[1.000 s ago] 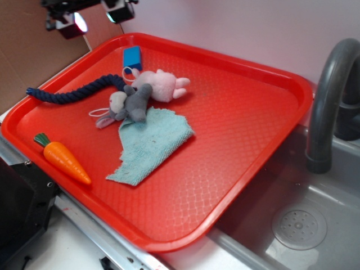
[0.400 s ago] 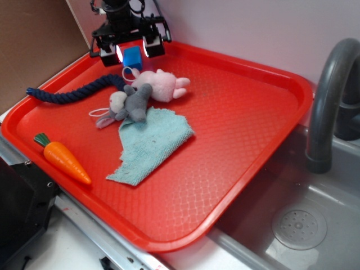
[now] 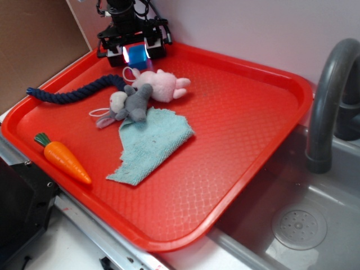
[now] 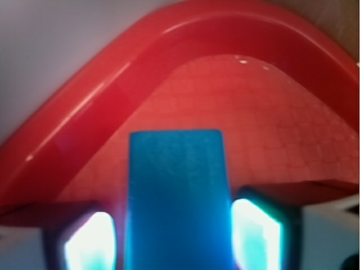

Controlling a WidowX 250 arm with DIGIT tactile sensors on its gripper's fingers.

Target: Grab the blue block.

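Tool (image 3: 135, 54) low, straddling blue block (image 4: 177, 197)

The exterior view looks down from the front; the wrist view sits close behind the gripper (image 4: 175, 236). Both share the tray's (image 3: 236, 107) far corner.

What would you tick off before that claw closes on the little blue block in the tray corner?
1. The blue block sits between the two fingers: ok.
2. End effector open, not yet closed on the block: ok.
3. Block centred in the gap: roughly ok by the wrist view.
4. Fingers low enough to grip: ok.
5. Pink plush and rope clear of the fingers: ok.
6. Room left beside the tray rim: ok.
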